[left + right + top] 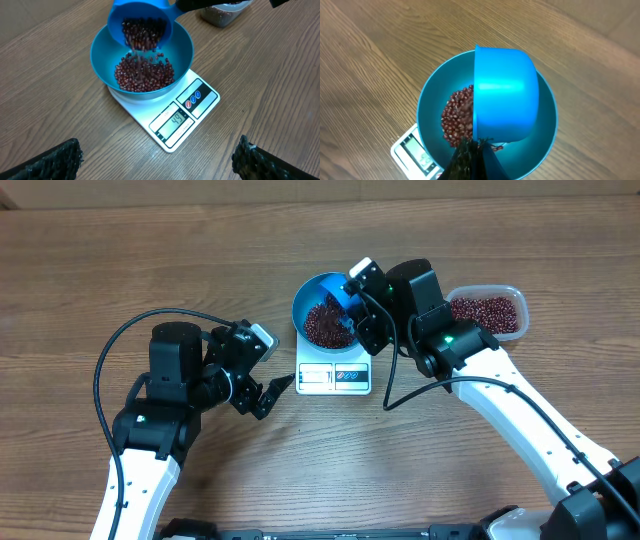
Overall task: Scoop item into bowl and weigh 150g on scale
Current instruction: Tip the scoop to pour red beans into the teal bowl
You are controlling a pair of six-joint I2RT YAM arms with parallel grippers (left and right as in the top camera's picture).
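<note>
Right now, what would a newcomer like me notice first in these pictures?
Red-brown beans spill from a tilted blue scoop into the teal bowl, which sits on the white scale at mid-table. The right gripper holds the scoop above the bowl; the left gripper hangs open beside the scale, holding nothing.

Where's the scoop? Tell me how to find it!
Find the white scale in the middle of the wooden table, with the teal bowl on it. Tipped over that bowl is the scoop: smaller, brighter blue, with a handle, spilling red-brown beans.
</note>
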